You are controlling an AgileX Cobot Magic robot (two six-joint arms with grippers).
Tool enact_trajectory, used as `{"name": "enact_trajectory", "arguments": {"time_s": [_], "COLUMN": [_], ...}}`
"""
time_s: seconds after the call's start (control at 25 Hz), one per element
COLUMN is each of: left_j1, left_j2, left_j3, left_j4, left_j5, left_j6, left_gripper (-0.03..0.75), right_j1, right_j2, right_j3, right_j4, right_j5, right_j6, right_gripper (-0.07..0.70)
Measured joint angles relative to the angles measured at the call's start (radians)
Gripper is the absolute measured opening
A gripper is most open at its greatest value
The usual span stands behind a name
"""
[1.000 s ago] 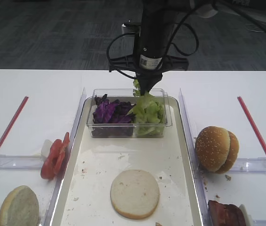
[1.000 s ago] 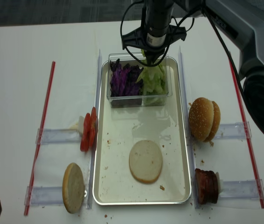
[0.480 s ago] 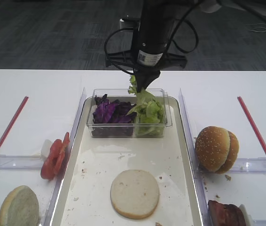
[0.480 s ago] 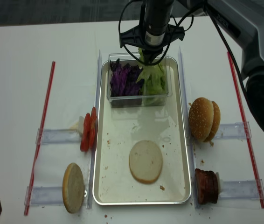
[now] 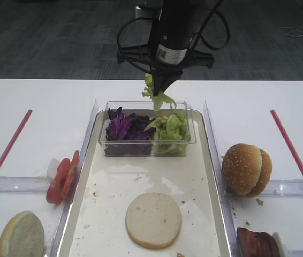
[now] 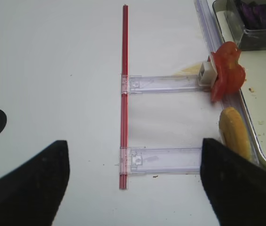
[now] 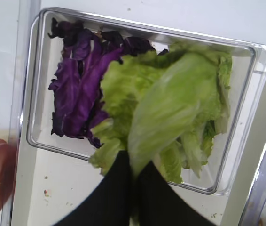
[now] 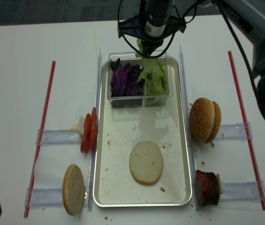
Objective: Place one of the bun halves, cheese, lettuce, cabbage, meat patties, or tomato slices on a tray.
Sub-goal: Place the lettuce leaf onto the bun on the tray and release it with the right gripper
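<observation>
Right tool (image 5: 161, 90): black, pinched shut on crinkly light-green lettuce leaf (image 5: 157, 96), hanging above clear plastic tub (image 8: 139, 100). Left tool (image 6: 133, 183): jaws spread wide, nothing between, high over white desk (image 5: 39, 112). Near: pale flat bun half (image 5: 153, 220) on long cream tray (image 5: 205, 176). Farther: tub at tray's back end, dark purple cabbage (image 5: 123, 128) left, remaining lettuce (image 5: 168, 128) right. Advice: carry leaf clear of tub rim, lower near bun, release gently.
</observation>
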Motion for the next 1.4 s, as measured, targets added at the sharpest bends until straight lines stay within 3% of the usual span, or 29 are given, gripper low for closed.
{"name": "enact_trajectory", "arguments": {"time_s": [0.24, 0.56, 0.88, 1.08, 1.4], "left_j1": [0.0, 0.0, 0.0, 0.0, 0.0], "left_j2": [0.0, 0.0, 0.0, 0.0, 0.0], "left_j3": [0.0, 0.0, 0.0, 0.0, 0.0], "left_j4": [0.0, 0.0, 0.0, 0.0, 0.0], "left_j5": [0.0, 0.0, 0.0, 0.0, 0.0], "left_j6": [0.0, 0.0, 0.0, 0.0, 0.0], "left_gripper": [0.538, 0.538, 0.538, 0.538, 0.538], "right_j1": [0.031, 0.08, 0.188, 0.247, 0.259], "right_j2": [-0.06, -0.188, -0.229, -0.229, -0.235], "right_j3": [0.091, 0.302, 0.488, 0.569, 0.69], "right_j4": [0.013, 0.026, 0.027, 0.052, 0.086], "right_j5": [0.002, 0.002, -0.006, -0.1, -0.255], "right_j6": [-0.016, -0.028, -0.045, -0.045, -0.055], "right_gripper": [0.027, 0.027, 0.027, 0.027, 0.027]}}
